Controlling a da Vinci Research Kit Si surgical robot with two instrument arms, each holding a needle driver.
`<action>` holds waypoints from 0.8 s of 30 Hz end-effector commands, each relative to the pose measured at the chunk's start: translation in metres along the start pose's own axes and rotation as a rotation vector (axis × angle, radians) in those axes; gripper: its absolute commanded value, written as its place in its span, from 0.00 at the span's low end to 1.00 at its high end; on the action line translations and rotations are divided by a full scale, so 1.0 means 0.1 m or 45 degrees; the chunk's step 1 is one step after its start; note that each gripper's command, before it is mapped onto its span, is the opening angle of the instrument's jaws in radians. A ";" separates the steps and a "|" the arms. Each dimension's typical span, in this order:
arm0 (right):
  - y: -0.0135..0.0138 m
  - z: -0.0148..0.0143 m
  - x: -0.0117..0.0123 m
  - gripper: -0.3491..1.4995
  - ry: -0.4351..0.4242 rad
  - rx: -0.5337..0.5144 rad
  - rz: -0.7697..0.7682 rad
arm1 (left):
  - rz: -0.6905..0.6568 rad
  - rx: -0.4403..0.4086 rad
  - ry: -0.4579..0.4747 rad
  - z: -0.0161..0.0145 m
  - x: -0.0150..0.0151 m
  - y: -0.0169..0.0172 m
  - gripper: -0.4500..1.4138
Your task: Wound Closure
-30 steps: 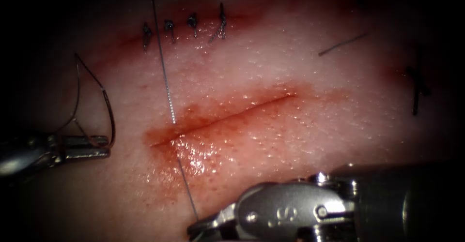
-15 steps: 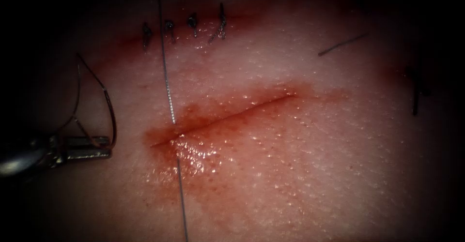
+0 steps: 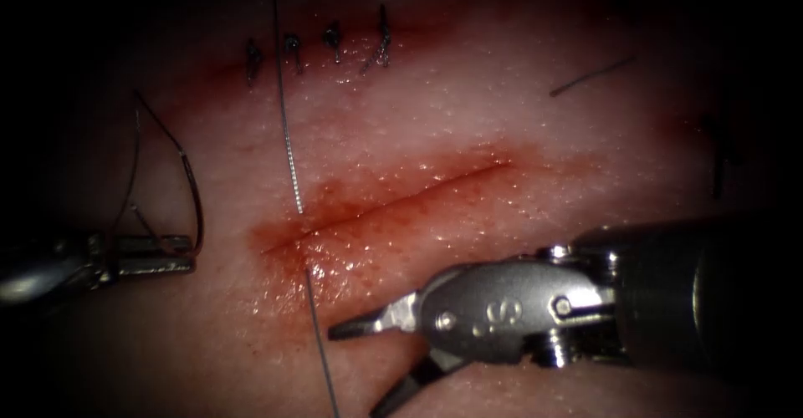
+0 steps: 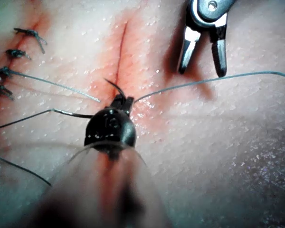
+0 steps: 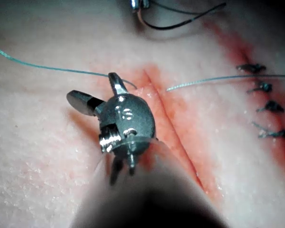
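Back in at lower right since half a second ago: steel right needle driver [image 3: 368,368], jaws spread, empty, beside thin grey thread [image 3: 288,146] crossing red-rimmed cut [image 3: 393,201]. At far left, left needle driver [image 3: 171,252] pinching dark curved needle [image 3: 194,196] near one end, clear of pale tissue [image 3: 519,117].

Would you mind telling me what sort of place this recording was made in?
Most likely a bench set-up for suturing practice. The left tool holds a curved needle clear of the tissue, the right tool hangs open and empty beside the cut, and a row of finished stitches lies beyond.
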 end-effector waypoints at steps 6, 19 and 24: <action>0.036 0.050 -0.028 0.79 -0.026 -0.052 -0.010 | -0.001 -0.004 0.000 0.009 -0.004 0.003 0.00; 0.059 0.075 -0.058 0.00 -0.049 -0.072 -0.035 | -0.002 -0.004 0.000 0.009 -0.004 0.004 0.00; 0.055 0.072 -0.056 0.00 -0.043 -0.050 -0.036 | -0.002 -0.003 0.000 0.009 -0.004 0.004 0.00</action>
